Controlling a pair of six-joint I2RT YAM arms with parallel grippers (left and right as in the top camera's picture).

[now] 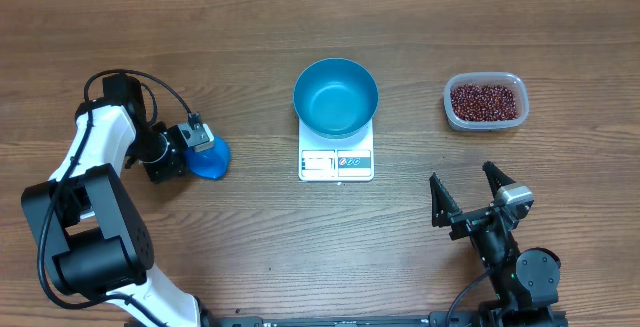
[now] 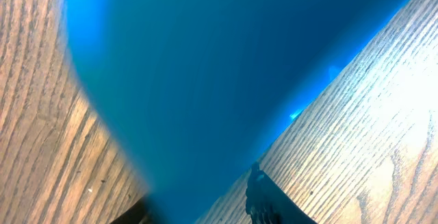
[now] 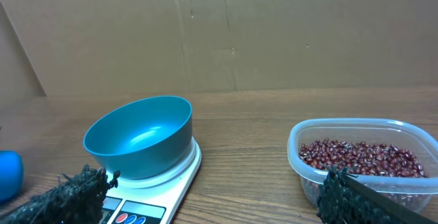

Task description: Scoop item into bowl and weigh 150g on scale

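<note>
beans: small dark red-brown grains, a loose level mass filling the clear tub. They lie just ahead of the right claw and far across from the left claw.
bowl: blue, glossy inside, no beans visible in it. It stands between the two claws and ahead of both, and sits on the scale, overhanging all but the front strip.
scale readout: too small to read.
scoop: small and blue, lying on the table at the left claw's tips. In the left wrist view it covers about half the frame, with two dark fingertips at the lower edge.
left claw state: jaws sit around the scoop. Whether they are clamped on it, I cannot tell.
right claw state: jaws spread wide, holding nothing, apart from the tub.
step, judged: securing the scoop; no weighing begun.
risk 1: a shallow or off-centre grip, so the scoop twists or drops on lifting.
risk 2: the left claw must cross past the bowl to reach the tub, and a knock would shift the bowl on the scale.
risk 3: a tilted scoop would scatter the round, loose beans over the table.
risk 4: a heaped scoop could overshoot the target weight.
</note>
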